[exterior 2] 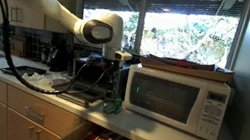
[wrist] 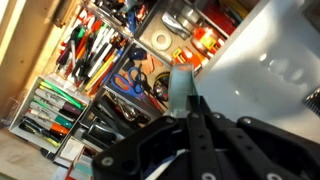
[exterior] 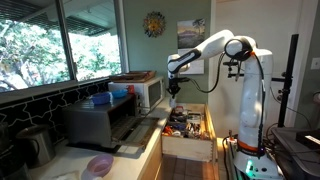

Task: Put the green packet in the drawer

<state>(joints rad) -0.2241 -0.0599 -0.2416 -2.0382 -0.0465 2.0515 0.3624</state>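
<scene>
Black Robotiq gripper (wrist: 190,118) is pinching a thin pale-green packet (wrist: 181,88), jaws nearly closed on its edge. Packet is hanging in the air above the open light-wood drawer (exterior: 187,148) with utensils in it, near the white microwave (exterior 2: 176,98).

The pale counter (exterior: 138,152) carries a white microwave (exterior: 150,92), a dark toaster oven (exterior: 98,122) and a pink dish (exterior: 100,165).

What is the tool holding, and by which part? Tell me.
The green packet. The tool is shut on one end of it, and the rest sticks out beyond, over the open drawer.
</scene>
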